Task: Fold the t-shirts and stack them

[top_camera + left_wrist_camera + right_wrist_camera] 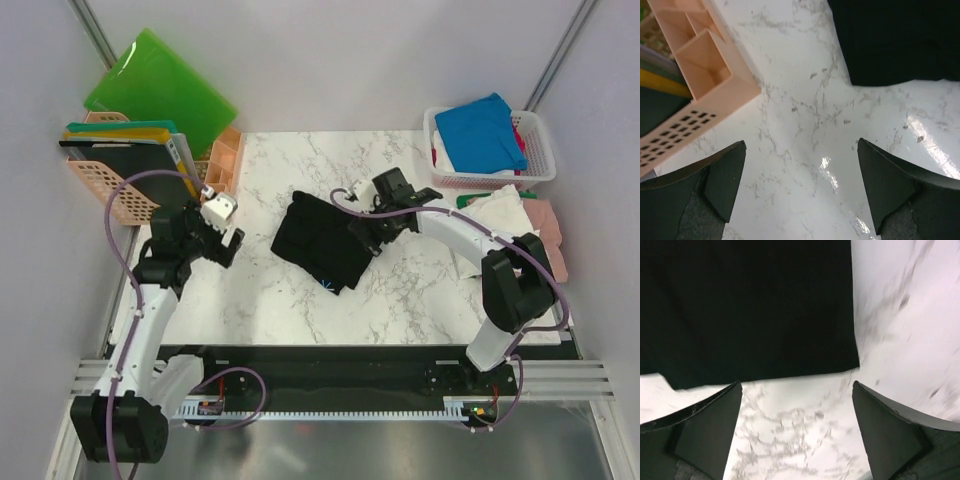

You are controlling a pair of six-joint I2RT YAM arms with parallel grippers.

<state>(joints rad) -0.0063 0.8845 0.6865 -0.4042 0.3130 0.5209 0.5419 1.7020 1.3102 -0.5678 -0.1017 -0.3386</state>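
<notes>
Black cloth marks the piece nearest the fingers: the black t-shirt [322,240] lies loosely folded near the middle of the marble worktop [290,310], flat and free of any grip; the right fingers [715,425] stand spread wide at its right edge, holding nothing; in the right wrist view the shirt's [750,305] hem runs across just beyond the fingertips, with only bare marble showing in the gap between them; whether the tips touch the cloth cannot be told, and that view is smeared on its right side.

Over at the left side of the worktop, the left fingers [722,182] are likewise spread wide and hold nothing; they hang over bare marble, apart from the shirt, whose lower corner [900,45] shows only in the upper right of the left wrist view; a corner of the peach basket [715,75] sits at the upper left there.

At the far right corner, a blue t-shirt [482,130] lies on top inside a white basket [540,150]; a white t-shirt [500,208] and a pink t-shirt [548,225] rest at the right edge of the worktop, beside the right arm; green boards [160,85] lean behind the peach basket at the far left.
</notes>
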